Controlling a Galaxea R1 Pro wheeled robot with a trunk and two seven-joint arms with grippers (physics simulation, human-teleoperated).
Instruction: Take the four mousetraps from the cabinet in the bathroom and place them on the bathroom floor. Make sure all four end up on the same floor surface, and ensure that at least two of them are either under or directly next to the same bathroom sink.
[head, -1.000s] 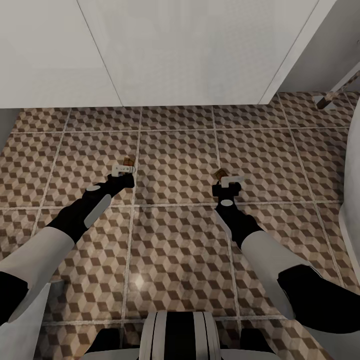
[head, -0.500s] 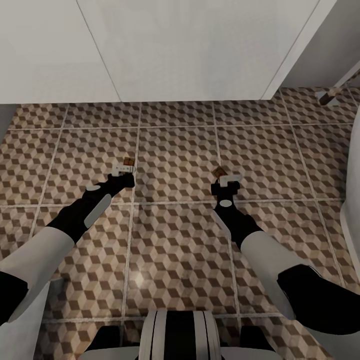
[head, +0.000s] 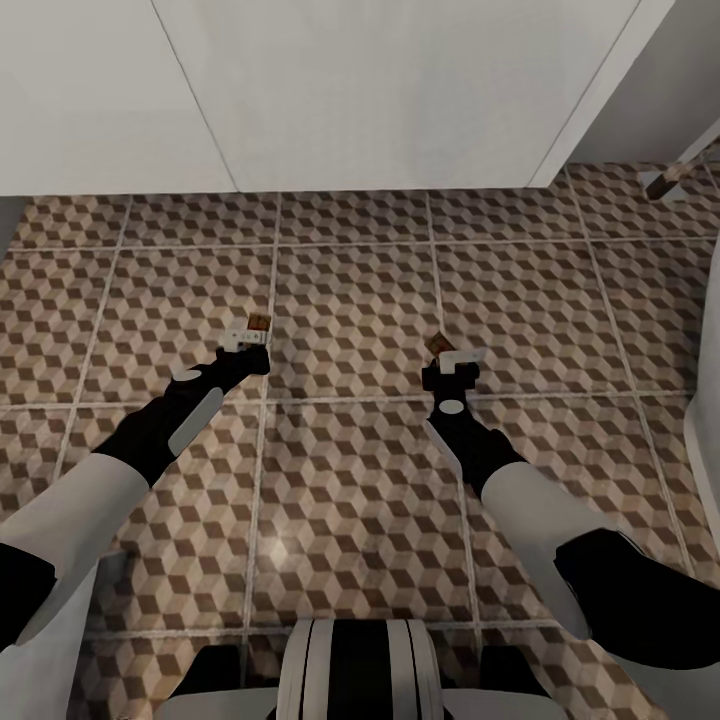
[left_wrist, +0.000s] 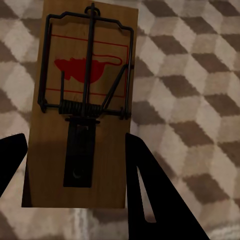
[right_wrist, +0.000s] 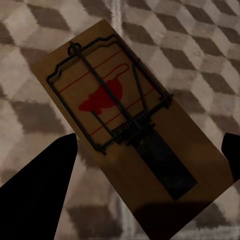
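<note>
Left gripper (head: 247, 338), white-tipped on a black forearm: extended forward and down over the bathroom floor (head: 350, 300), clamped on a small flat rectangular tan wooden mousetrap (head: 258, 322). In the left wrist view the left-hand mousetrap (left_wrist: 82, 102) lies lengthwise between the two black fingers (left_wrist: 150, 195), its near end against them, its far end projecting beyond the tips. Board plain wood grain; black wire frame and coiled spring across the middle; flat black metal tab below the spring; red mouse silhouette inside thin red lines.

Right gripper (head: 455, 358), same build: extended forward beside the left one, well apart from it. A second tan wooden mousetrap (head: 437, 345) projects from its tip. In the right wrist view this right-hand mousetrap (right_wrist: 132, 130) sits skewed diagonally between the fingers (right_wrist: 40, 185), which stand wide on either side; contact with the board is not visible there, and whether the jaws grip it cannot be told. Same black wire, spring, tab and red mouse mark.

Bathroom floor: large square tiles printed with a brown, beige and grey cube pattern, pale grout lines, faint gloss below the arms.

Background: plain white flat panels (head: 380, 90) meeting the floor along a straight edge ahead of both grippers; a curved white form (head: 705, 420) at the right edge, identity unclear.
</note>
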